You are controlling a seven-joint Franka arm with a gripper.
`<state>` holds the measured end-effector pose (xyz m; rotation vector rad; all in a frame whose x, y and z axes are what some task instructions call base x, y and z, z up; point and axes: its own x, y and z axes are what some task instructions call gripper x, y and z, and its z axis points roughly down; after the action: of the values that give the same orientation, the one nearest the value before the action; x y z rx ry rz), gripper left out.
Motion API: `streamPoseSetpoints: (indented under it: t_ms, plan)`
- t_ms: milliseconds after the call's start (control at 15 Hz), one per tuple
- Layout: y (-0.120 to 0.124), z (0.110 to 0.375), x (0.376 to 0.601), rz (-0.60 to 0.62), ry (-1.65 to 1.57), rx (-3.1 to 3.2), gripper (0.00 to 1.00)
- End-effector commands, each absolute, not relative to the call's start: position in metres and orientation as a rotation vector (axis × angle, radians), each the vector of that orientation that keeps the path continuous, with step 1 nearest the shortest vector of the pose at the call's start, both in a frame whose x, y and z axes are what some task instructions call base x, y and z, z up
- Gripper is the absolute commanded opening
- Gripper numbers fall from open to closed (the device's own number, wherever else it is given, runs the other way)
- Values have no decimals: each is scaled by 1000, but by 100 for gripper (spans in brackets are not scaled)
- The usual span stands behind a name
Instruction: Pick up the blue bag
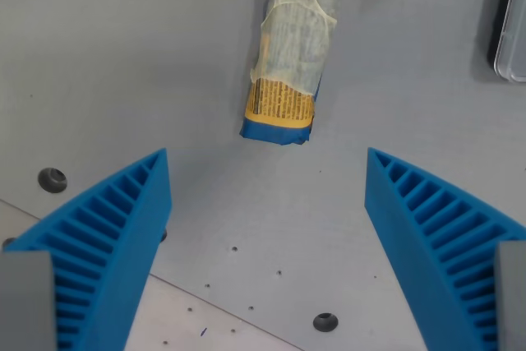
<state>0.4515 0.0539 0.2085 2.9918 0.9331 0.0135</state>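
The pincer (267,170) has two blue ribbed triangular fingers (107,244) on grey mounts.

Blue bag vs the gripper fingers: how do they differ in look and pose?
The blue bag is smooth and printed, with cream and yellow panels; the gripper fingers are plain blue and ribbed. The bag lies flat on the grey table at top centre; the fingers stand spread at the wrist view's lower corners, nothing between them, not touching the bag. Both are blue.
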Motion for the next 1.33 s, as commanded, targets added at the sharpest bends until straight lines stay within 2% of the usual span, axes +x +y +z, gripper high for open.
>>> streamPoseSetpoints:
  t_ms: [67,1333]
  plan:
    - [56,209,457,5,974,2975,100]
    - [55,145,457,5,974,2975,100]
